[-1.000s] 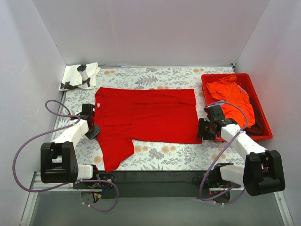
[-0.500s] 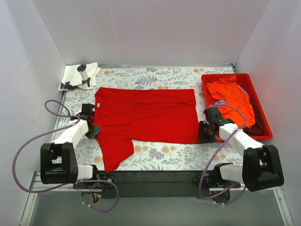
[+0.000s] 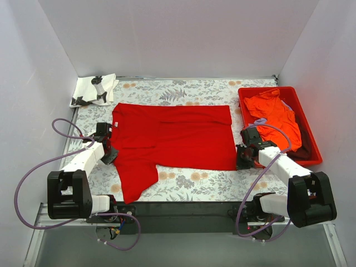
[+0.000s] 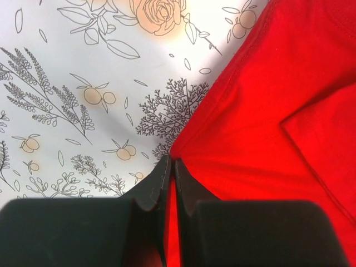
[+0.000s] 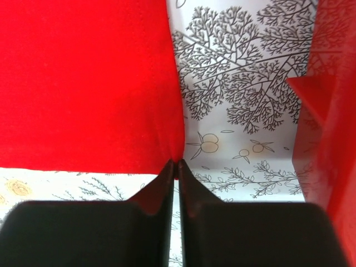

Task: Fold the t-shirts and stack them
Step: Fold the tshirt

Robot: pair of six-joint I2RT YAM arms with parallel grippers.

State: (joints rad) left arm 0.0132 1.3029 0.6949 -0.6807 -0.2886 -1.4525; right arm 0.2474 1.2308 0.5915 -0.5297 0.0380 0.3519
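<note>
1. The red shirt (image 3: 172, 136) lay spread flat on the flower-printed table (image 3: 183, 181), between the two arms.
2. One sleeve pointed toward the near edge on the left side.
3. The left gripper (image 3: 111, 151) sat at the shirt's left edge.
4. In the left wrist view, the left gripper (image 4: 169, 169) had its fingers pressed together on that edge of the red shirt (image 4: 267, 111), with red cloth showing between them.
5. The right gripper (image 3: 240, 160) sat at the shirt's near right corner, just beside the tray (image 3: 267, 88).
6. In the right wrist view, the right gripper (image 5: 177, 167) had its fingers brought together on the very corner of the red shirt (image 5: 83, 83), and the cloth puckered where they met.
7. The tray wall (image 5: 328, 139) stood close on the right of that view, with bare table (image 5: 239, 83) between it and the shirt.
8. The tray stood at the table's right side and held an orange shirt (image 3: 272, 111) on top.
9. A strip of dark cloth (image 3: 306, 147) showed along the tray's near right wall.
10. A white shirt (image 3: 92, 89) with black print lay bunched at the far left corner, well apart from the red shirt.
</note>
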